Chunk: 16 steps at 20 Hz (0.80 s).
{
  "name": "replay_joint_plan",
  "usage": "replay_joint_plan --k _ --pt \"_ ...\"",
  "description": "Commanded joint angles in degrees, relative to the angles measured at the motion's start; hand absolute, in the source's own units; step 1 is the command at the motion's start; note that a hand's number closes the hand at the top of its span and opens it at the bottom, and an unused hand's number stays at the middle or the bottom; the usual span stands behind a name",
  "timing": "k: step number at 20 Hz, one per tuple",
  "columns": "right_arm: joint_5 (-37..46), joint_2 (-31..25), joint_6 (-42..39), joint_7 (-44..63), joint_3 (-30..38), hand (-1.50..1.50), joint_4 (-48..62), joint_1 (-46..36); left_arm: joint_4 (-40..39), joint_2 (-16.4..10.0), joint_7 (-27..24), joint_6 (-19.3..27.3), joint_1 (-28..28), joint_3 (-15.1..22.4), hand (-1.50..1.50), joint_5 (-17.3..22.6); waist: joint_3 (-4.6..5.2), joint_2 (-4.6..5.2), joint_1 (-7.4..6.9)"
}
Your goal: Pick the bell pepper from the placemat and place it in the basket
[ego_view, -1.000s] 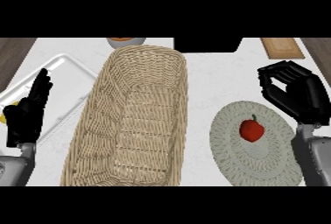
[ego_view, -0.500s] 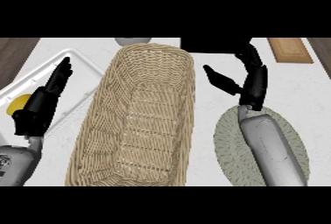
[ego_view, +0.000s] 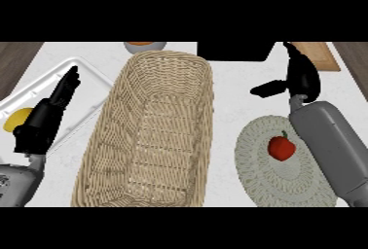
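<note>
A small red bell pepper (ego_view: 282,147) with a green stem lies on the round grey-green placemat (ego_view: 273,175) at the right. The long woven basket (ego_view: 151,131) stands in the middle with nothing in it. My right hand (ego_view: 300,75) reaches far up the counter beyond the placemat, fingers curved and thumb stuck out to the left; its grey forearm lies along the placemat's right side, just beside the pepper. My left hand (ego_view: 49,114) rests open at the left, fingers pointing up over a white tray.
A white tray (ego_view: 43,95) at the left holds a yellow fruit (ego_view: 17,119). A wooden board (ego_view: 320,54) lies at the far right, a black block (ego_view: 236,50) at the back middle, and a bowl with something orange (ego_view: 144,45) behind the basket.
My right arm has swung from over the placemat out to the right and further up the counter, uncovering the pepper on the placemat. The left hand has barely shifted.
</note>
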<state>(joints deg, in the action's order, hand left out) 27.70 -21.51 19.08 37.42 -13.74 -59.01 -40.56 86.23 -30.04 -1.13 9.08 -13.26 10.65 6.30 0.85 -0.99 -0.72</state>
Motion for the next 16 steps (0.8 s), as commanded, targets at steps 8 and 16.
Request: replay_joint_plan --k 8,16 --pt "-14.45 -4.98 -45.99 27.62 -0.56 -1.50 -2.04 -15.86 1.03 -0.99 -1.17 -0.73 1.63 -2.51 0.00 0.94 -0.68 0.09 0.93" --pt "-20.87 -6.54 -49.15 34.78 0.01 -1.50 -7.63 -10.56 1.37 0.06 -0.05 -1.05 1.37 -2.38 0.00 -0.58 -0.78 0.41 1.70"
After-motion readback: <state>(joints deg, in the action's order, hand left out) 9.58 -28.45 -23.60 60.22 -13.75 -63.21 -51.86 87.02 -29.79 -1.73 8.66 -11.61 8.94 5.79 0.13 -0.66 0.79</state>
